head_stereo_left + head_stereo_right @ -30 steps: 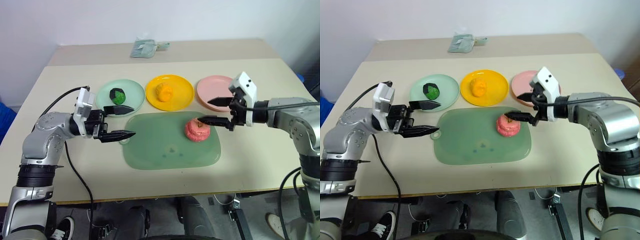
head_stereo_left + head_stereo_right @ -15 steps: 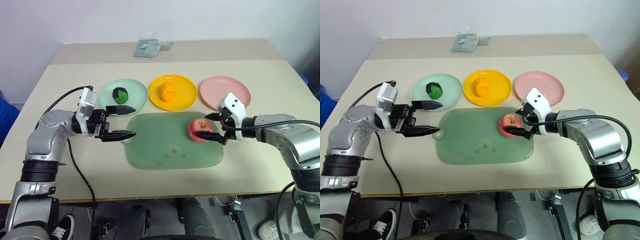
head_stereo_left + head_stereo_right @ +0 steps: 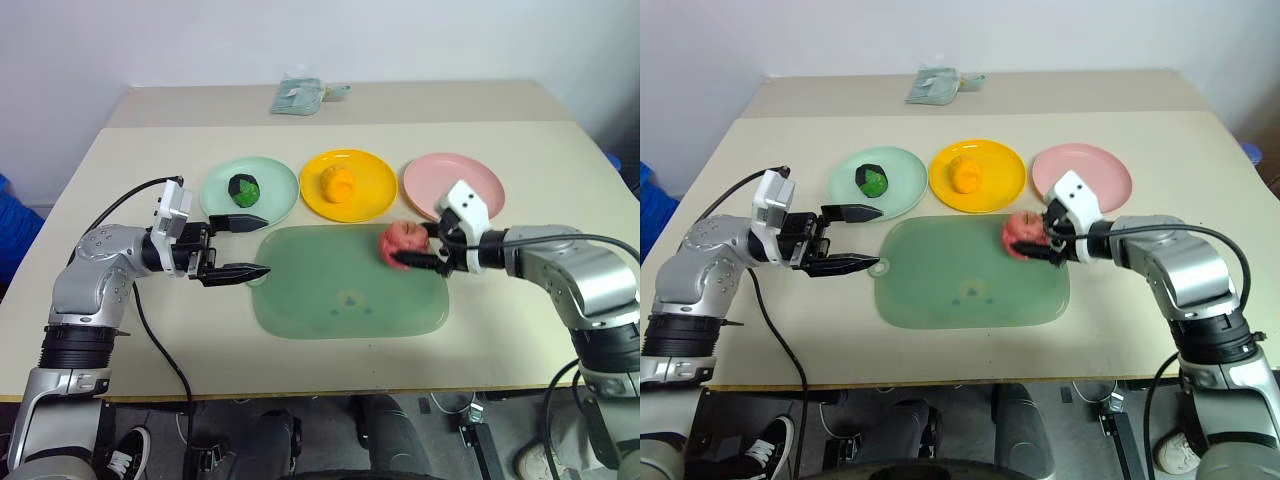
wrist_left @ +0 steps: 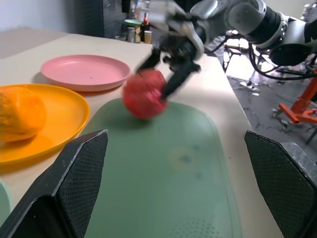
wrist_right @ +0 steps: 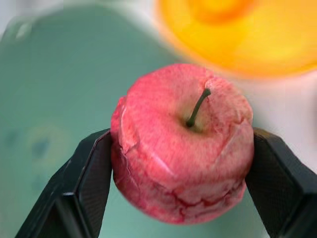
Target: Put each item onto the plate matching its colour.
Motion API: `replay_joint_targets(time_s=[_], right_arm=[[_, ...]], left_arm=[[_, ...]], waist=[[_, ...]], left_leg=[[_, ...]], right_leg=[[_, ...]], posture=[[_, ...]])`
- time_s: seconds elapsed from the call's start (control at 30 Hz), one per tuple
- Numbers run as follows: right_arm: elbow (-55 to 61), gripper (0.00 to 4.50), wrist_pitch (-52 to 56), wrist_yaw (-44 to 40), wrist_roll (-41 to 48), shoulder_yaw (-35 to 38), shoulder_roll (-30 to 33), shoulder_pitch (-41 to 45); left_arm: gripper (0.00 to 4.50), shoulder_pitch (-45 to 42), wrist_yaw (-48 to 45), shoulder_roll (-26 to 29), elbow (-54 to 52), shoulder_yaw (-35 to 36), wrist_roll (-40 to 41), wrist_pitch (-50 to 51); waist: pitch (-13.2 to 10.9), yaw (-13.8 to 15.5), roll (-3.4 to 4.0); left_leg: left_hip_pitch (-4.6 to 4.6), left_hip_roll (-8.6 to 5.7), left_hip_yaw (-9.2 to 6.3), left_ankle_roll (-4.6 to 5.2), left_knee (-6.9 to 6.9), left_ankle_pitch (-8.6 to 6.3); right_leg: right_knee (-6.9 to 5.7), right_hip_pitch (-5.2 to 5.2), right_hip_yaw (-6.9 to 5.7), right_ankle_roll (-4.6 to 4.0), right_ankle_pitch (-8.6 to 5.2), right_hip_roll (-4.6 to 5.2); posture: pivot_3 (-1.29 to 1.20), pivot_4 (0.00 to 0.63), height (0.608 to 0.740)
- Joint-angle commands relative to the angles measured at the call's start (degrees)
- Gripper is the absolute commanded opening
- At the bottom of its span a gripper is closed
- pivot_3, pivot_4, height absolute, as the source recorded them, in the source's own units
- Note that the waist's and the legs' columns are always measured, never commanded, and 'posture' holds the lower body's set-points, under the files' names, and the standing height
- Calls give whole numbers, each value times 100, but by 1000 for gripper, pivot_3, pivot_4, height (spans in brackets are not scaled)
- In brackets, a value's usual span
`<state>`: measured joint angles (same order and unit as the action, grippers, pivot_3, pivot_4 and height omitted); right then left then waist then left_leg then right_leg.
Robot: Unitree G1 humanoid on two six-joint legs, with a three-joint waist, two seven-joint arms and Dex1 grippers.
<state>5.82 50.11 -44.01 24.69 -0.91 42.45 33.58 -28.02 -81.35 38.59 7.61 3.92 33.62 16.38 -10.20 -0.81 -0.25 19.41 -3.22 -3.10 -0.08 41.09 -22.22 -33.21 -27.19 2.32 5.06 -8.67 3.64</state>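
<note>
1. Head views: the pink-red apple [image 3: 403, 241] sat at the cutting mat's [image 3: 340, 300] far right corner, near the pink plate [image 3: 455, 178]. The right gripper [image 3: 424, 250] had closed its fingers on it; a second earlier they were spread above it.
2. Left wrist view: the left gripper [image 4: 173, 188] was wide open and empty, as before.
3. Right wrist view: the fingers [image 5: 84, 183] pressed the apple's sides. It looked light, stiff and slightly slippery, best held across its widest part.

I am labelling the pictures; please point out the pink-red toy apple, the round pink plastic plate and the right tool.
pink-red toy apple [image 5: 181, 144], right wrist view, its front.
round pink plastic plate [image 3: 470, 178], left eye view, bare middle.
right tool [image 3: 1048, 237], right eye view, between fingertips.
</note>
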Motion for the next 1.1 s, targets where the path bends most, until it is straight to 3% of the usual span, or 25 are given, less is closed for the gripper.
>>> replay_joint_targets(time_s=[0.03, 0.17, 0.3, 0.37, 0.4, 0.53, 0.67, 0.8, 1.1], right_arm=[[-788, 3187, -685, 808, -379, 612, -251, 638], [-2146, 3187, -1585, 1724, -1146, 660, -335, 1124], [-2771, 3187, -1792, 1558, -1195, 596, -478, 1245], [-2967, 4237, -1973, 1509, -1374, 478, -471, 1290], [-3010, 4463, -2013, 1538, -1419, 489, -477, 1331], [-2896, 4463, -2397, 1604, -1317, 775, -542, 1510], [-1735, 4463, -2318, 756, -311, 1199, -715, 1189], [37, 4463, -1798, -161, 489, 887, -650, 203], [2075, 4463, -1373, -1044, 1002, 335, -55, -1231]], left_arm=[[4500, -271, 448, -234, 222, 239, -280, -674], [4500, -483, 900, -405, 460, 127, -573, -818], [4500, -383, 1010, -450, 269, -10, -589, -629], [4500, -381, 972, -481, 250, 13, -529, -653], [4500, -374, 965, -461, 224, 24, -496, -567], [4500, -320, 888, -381, 137, 94, -394, -385], [4500, -271, 651, -269, 75, 292, -113, -222], [4500, -259, 382, -53, 166, 442, 56, -63], [4500, -318, 155, 471, 186, 576, 35, -21]], waist=[[0, 4, 0], [0, 33, -1], [0, -23, 0], [0, -47, 1], [-1, -50, 1], [-1, -38, 2], [-1, -35, 1], [0, -25, 1], [0, 10, 1]], left_leg=[[-1, 0, 0, -1, 0, 1], [6, -3, -3, -4, 0, 2], [11, -4, 2, 6, -10, -3], [12, -4, 9, 8, -10, -5], [11, -4, 12, 8, -10, -5], [6, -2, 10, 3, -7, -1], [3, 2, 4, 1, -8, 0], [6, 6, -4, 2, -10, -1], [3, -1, -6, 19, 10, -10]], right_leg=[[1, 0, 0, 0, 0, 0], [-2, 0, -2, 0, 0, 3], [6, -4, 0, -1, 0, 4], [7, -8, 6, -1, 0, 3], [6, -8, 8, -1, 0, 3], [-3, -7, 8, 0, 1, 2], [-8, -6, 6, 0, 1, -4], [-3, -4, -1, 0, 1, -6], [-3, 9, -3, 1, 1, -1]], posture=[[0, 150, 740], [0, 150, 740], [0, 150, 740], [0, 150, 740], [0, 150, 740], [0, 150, 740], [0, 150, 740], [0, 150, 740], [0, 150, 740]])
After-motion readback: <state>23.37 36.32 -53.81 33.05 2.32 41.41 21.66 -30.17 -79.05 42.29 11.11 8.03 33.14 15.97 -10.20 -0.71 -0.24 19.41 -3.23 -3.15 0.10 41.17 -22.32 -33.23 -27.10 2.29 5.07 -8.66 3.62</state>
